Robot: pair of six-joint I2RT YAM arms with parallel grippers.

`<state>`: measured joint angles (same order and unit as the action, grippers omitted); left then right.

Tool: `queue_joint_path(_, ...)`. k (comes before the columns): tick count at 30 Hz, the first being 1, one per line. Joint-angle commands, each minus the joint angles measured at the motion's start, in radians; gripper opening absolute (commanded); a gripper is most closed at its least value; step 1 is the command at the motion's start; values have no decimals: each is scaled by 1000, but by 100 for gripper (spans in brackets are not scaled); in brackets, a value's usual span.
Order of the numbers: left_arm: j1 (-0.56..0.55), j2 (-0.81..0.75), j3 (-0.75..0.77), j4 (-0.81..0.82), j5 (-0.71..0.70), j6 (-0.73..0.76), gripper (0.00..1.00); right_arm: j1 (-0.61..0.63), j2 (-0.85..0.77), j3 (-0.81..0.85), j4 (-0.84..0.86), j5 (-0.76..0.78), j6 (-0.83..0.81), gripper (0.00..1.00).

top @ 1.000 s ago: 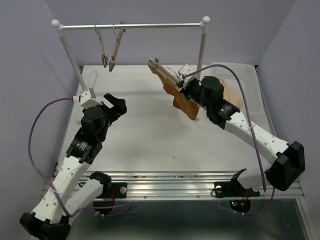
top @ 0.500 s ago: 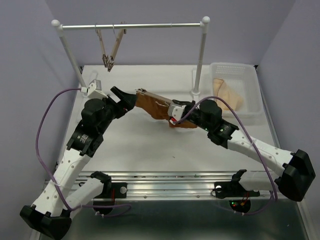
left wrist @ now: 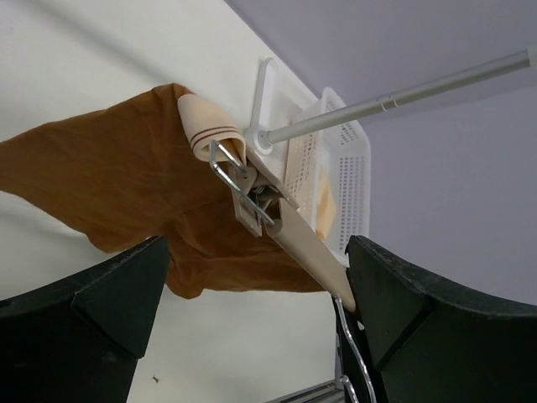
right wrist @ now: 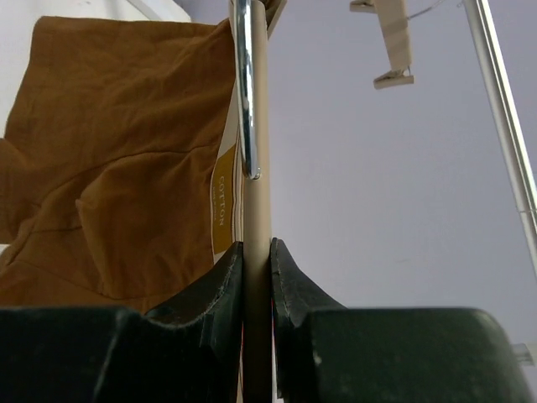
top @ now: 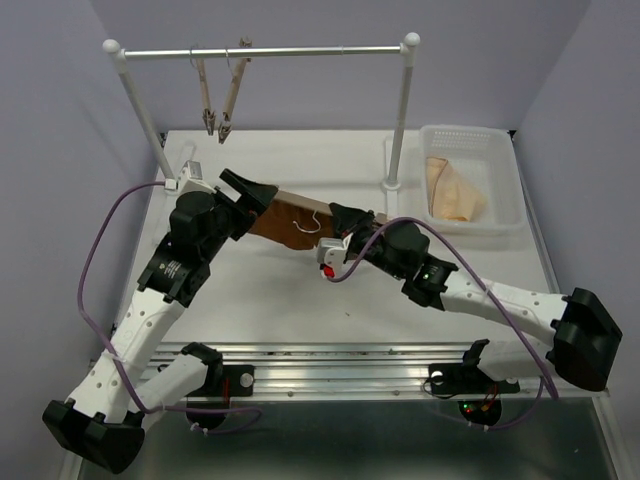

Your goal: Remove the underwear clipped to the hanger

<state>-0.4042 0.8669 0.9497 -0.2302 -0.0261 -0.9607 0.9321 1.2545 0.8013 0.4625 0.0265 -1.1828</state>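
Observation:
The rust-brown underwear (top: 285, 212) hangs from the light-wood hanger, whose wire hook (top: 305, 222) lies over the fabric, above the table's middle. My right gripper (top: 345, 222) is shut on the hanger bar (right wrist: 256, 201), with the underwear (right wrist: 109, 151) to its left. My left gripper (top: 255, 192) is open at the hanger's left end. In the left wrist view its fingers (left wrist: 84, 327) stand on either side of the bar (left wrist: 302, 243), the metal clip (left wrist: 243, 189) and the underwear (left wrist: 109, 176). The pale waistband (left wrist: 210, 126) is pinched in that clip.
A clothes rail (top: 265, 50) spans the back on two posts, the right post (top: 400, 110) near the basket. Two bare wooden hangers (top: 220, 100) hang from it at the left. A white basket (top: 460, 130) at the back right holds a pale beige cloth (top: 455, 190).
My right gripper has carried the hanger and underwear from the back right to the table's middle. My left gripper has risen and moved right until its open jaws straddle the hanger's end.

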Motion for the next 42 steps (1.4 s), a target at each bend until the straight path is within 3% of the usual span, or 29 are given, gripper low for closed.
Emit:
queue_joint_path(1, -4, -2, 29, 2, -41, -61, 99, 20, 5, -16, 183, 79, -81, 1)
queue_joint_path(16, -4, 66, 34, 3, -87, -110, 97, 83, 43, -42, 240, 159, -176, 1)
queue_joint_path(31, -2, 121, 38, 34, -87, -125, 77, 102, 65, -33, 209, 205, -228, 1)
queue_joint_path(42, 5, 141, 58, 42, -83, -99, 67, 120, 68, -31, 202, 224, -244, 1)
